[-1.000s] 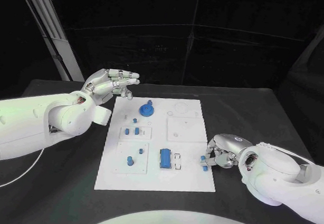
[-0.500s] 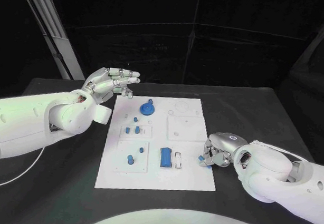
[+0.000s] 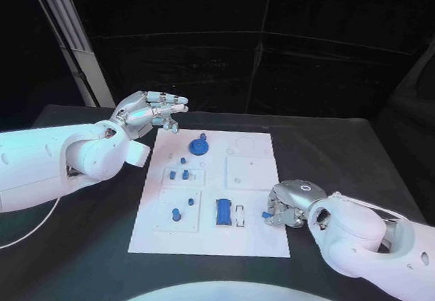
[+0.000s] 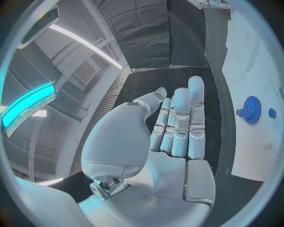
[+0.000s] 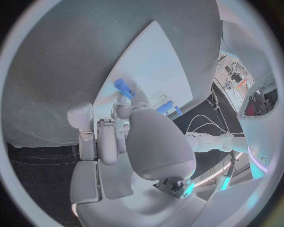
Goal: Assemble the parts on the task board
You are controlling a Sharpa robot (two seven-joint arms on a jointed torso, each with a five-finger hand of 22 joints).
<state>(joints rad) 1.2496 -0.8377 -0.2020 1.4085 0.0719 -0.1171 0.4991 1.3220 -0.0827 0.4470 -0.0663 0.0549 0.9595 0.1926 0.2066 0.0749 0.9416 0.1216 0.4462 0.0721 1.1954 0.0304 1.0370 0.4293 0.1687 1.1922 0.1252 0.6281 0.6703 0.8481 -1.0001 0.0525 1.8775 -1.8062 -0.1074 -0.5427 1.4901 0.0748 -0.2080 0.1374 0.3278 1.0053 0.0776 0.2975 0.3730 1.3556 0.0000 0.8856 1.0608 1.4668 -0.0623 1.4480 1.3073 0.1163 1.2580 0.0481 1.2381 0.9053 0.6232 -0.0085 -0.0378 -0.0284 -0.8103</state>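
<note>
The white task board lies in the middle of the black table. On it sit a blue gear, a blue block and small blue parts in its left recesses. My right hand hovers at the board's right edge and pinches a small blue peg at its fingertips; the right wrist view shows the peg sticking out over the board. My left hand is raised beyond the board's far left corner, its fingers straight and holding nothing. The gear lies off to its side.
A small dark blue piece shows just below my left hand by the board's far left corner. A slanted metal post stands at the back left. A white cable runs over the table near my left arm.
My right hand has carried the blue peg slightly leftwards, over the board's right edge. The left hand has stayed put.
</note>
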